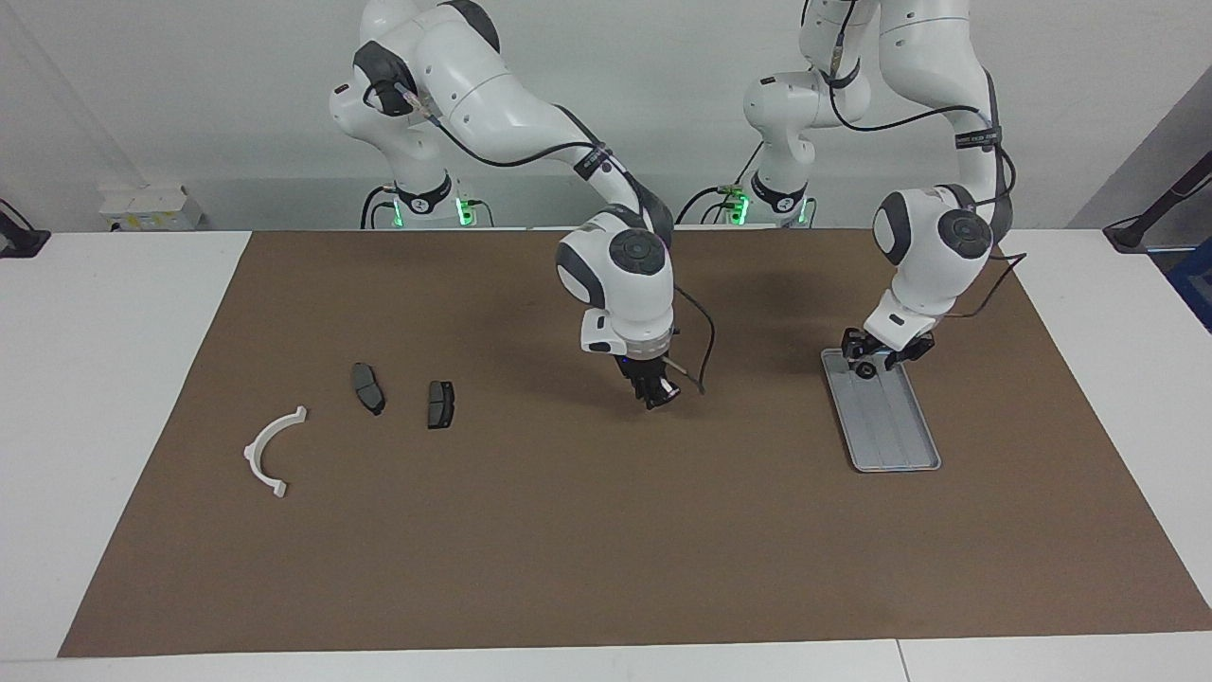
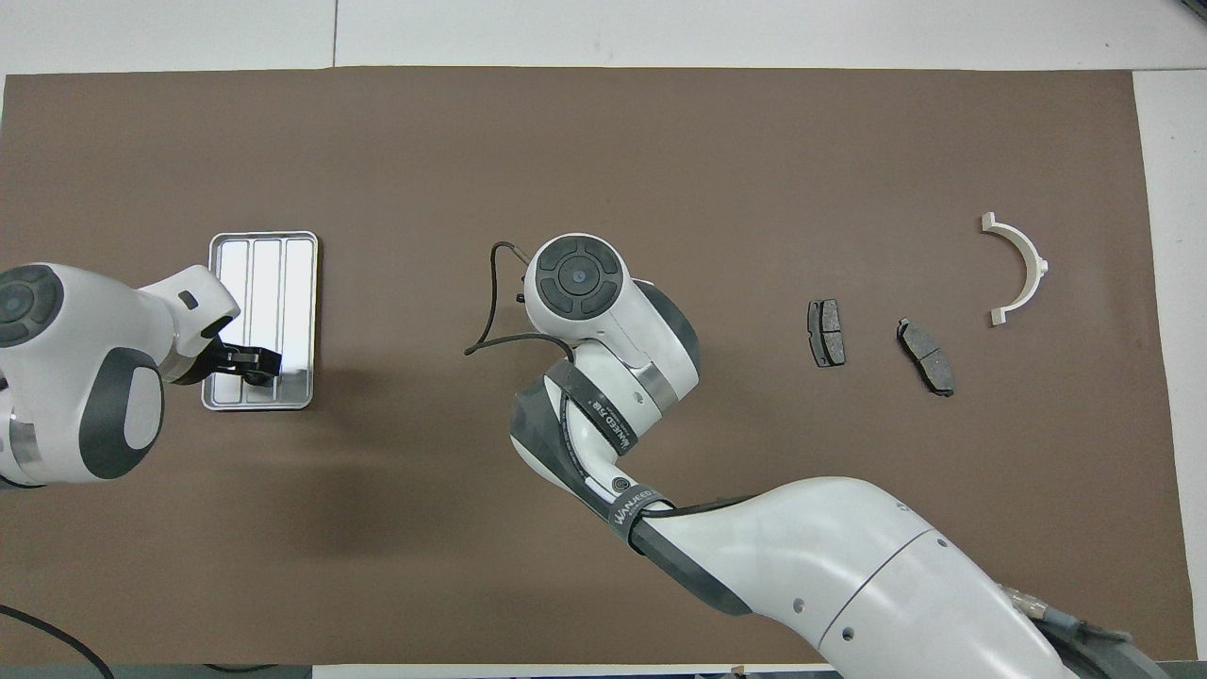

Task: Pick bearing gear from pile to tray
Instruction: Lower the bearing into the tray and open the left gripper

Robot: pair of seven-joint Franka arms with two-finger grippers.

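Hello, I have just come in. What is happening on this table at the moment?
Two robot arms sort small parts on a brown mat. The left gripper is low over the end of the metal tray nearer to the robots. The right gripper, shut, hangs over the middle of the mat; whether it holds a part cannot be seen. Two dark plates and a white curved bracket lie toward the right arm's end of the table.

tray (image 1: 895,426) at left arm's end, plates (image 1: 440,404) beside bracket (image 1: 270,450)
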